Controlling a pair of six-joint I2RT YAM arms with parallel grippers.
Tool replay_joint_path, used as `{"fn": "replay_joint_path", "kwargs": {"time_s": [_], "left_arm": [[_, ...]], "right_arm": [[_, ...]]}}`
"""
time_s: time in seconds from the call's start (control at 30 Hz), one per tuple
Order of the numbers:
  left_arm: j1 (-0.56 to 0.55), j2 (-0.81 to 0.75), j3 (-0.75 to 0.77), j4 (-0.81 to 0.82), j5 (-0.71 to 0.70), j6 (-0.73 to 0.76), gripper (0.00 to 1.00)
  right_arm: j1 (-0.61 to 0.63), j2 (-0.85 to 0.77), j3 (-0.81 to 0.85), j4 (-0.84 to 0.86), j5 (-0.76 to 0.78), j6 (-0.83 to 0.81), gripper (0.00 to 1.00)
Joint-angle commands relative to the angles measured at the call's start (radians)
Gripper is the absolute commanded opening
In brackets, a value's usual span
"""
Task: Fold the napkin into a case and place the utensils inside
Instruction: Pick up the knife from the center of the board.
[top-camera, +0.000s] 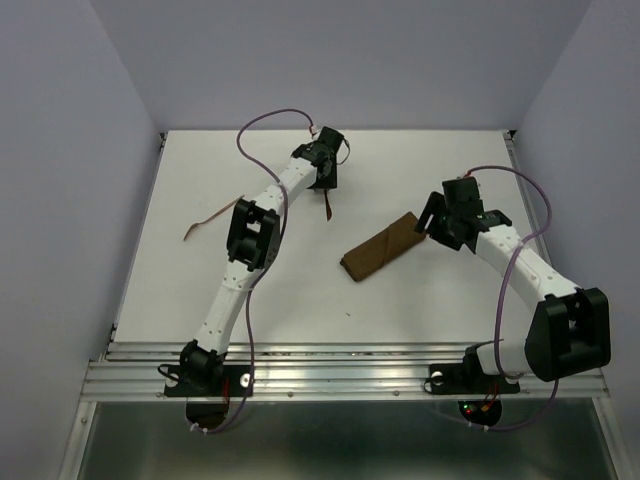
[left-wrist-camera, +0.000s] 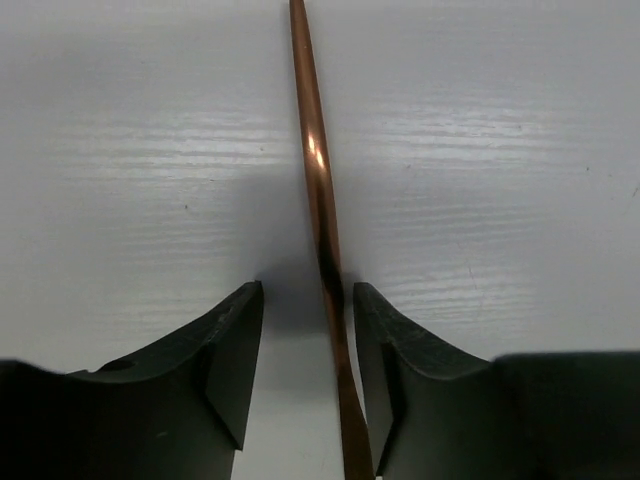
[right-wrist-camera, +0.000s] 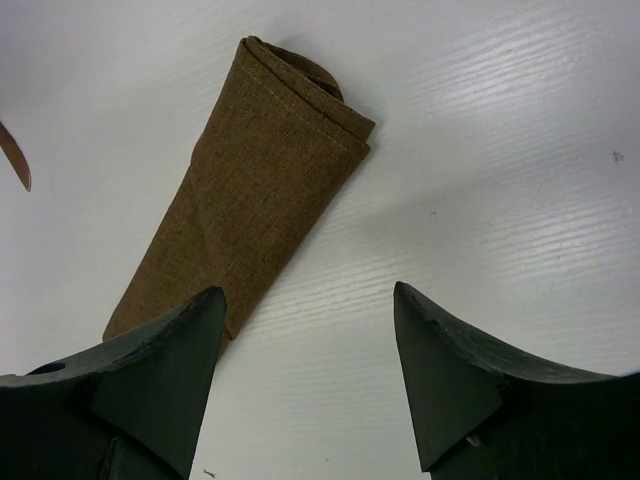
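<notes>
Two robot arms reach over a white table (top-camera: 200, 300). Seen from above, the left gripper (top-camera: 326, 178) hangs at the far middle of the table, over one thin reddish-brown utensil (top-camera: 329, 206). A second utensil (top-camera: 205, 222) lies well apart to the left. The case (top-camera: 385, 248), a narrow folded strip of dark brown cloth, lies slanted near the centre, with the right gripper (top-camera: 433, 222) at its far right end.

From the left wrist, the glossy, coppery utensil runs lengthwise between the jaws. They stand partly apart and unclamped, with the stick close to the right-hand jaw.

From the right wrist, the jaws stand wide, holding nothing. The case lies flat just ahead, showing a coarse weave, a stitched hem and a rolled far end.
</notes>
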Motion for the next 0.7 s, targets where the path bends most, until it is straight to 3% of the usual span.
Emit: {"fn": "replay_joint_path", "kwargs": {"time_s": [0.0, 0.2, 0.27, 0.4, 0.67], "left_arm": [[0.008, 0.027, 0.055, -0.031, -0.025, -0.009, 0.49], [0.008, -0.048, -0.086, 0.002, -0.022, 0.020, 0.15], [0.008, -0.091, -0.149, 0.005, -0.015, 0.037, 0.00], [0.002, -0.188, -0.307, 0.037, 0.018, 0.063, 0.00], [-0.044, -0.590, -0.809, 0.207, 0.082, 0.112, 0.00]], "right_arm": [[-0.002, -0.027, -0.006, 0.011, -0.007, 0.005, 0.73], [-0.002, -0.032, -0.014, 0.012, -0.007, 0.011, 0.73], [-0.002, -0.035, -0.015, 0.012, -0.008, 0.011, 0.73], [-0.002, -0.044, -0.017, 0.011, -0.011, 0.013, 0.73], [-0.002, -0.035, -0.037, 0.012, -0.028, 0.018, 0.73]]}}
